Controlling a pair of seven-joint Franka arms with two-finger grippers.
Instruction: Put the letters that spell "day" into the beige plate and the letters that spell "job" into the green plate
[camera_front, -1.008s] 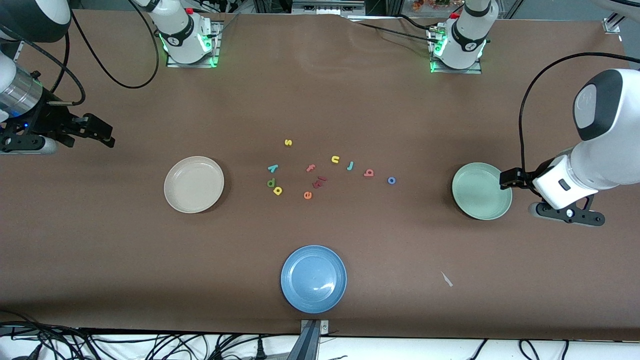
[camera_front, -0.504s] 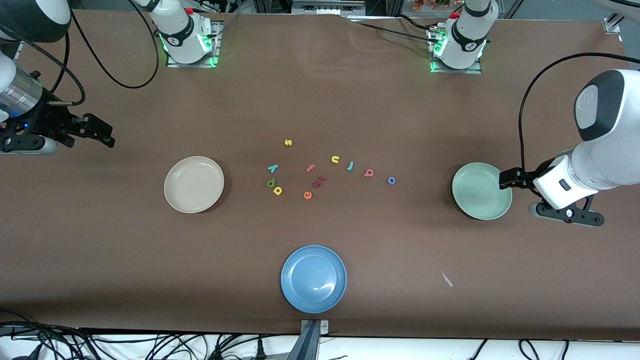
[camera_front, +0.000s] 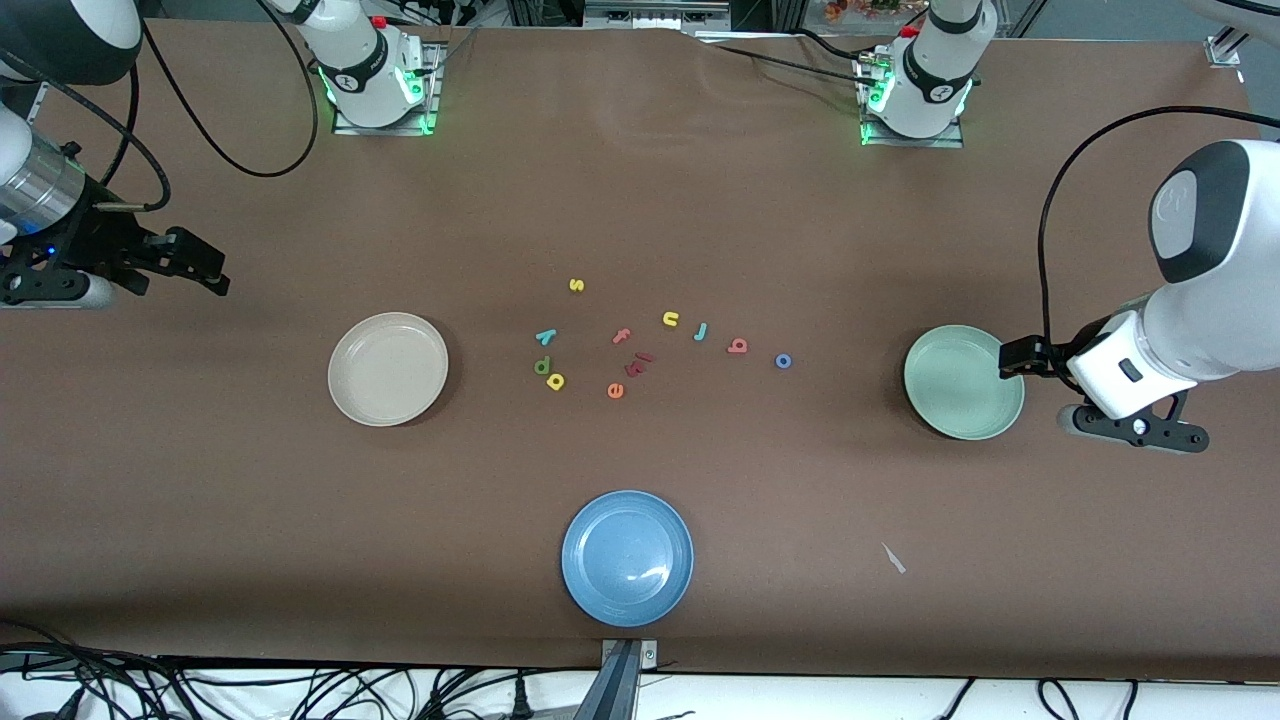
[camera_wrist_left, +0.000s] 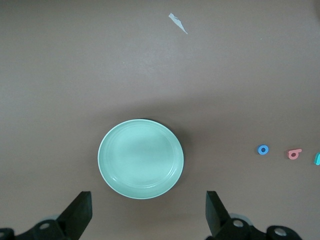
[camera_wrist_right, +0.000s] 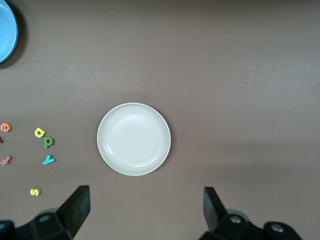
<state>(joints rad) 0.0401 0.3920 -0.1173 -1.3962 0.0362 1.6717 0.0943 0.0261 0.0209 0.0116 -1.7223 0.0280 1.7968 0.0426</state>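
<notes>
Both hands hang released: the left hand (camera_front: 1012, 358) over the empty green plate (camera_front: 962, 381), the right hand (camera_front: 205, 270) beside the empty beige plate (camera_front: 388, 368). Letters including the blue o (camera_front: 783, 361) and green d (camera_front: 542, 366) lie on the counter (camera_front: 640, 200) between them, among the orange e (camera_front: 615, 390); a blue plate (camera_front: 627, 557) sits apart.

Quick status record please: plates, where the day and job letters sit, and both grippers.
beige plate: empty, toward the right arm's end
green plate: empty, toward the left arm's end
day letters: on the table, between the plates
job letters: on the table, none plated
left gripper: open, high, beside the green plate
right gripper: open, high, holding nothing
</notes>
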